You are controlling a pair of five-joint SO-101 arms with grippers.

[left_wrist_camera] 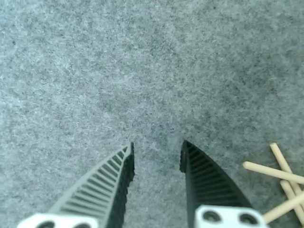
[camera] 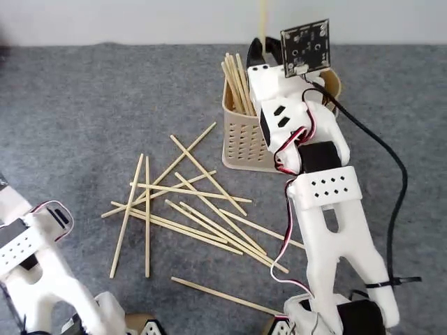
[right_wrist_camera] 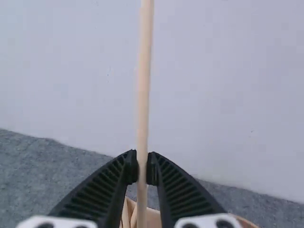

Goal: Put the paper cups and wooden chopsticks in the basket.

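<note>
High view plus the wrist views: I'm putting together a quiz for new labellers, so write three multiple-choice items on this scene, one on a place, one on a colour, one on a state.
1. Where do the loose chopsticks lie?
A) on the grey mat beside the basket
B) inside a drawer
C) on a plate

2. What colour is the basket?
A) blue
B) beige
C) black

3. How is the right gripper?
A) open and empty
B) shut on a paper cup
C) shut on an upright chopstick

Answers: 1 A, the high view shows them scattered on the mat; 2 B, its slotted wall is beige; 3 C, the right wrist view shows the jaws closed on the stick.
</note>
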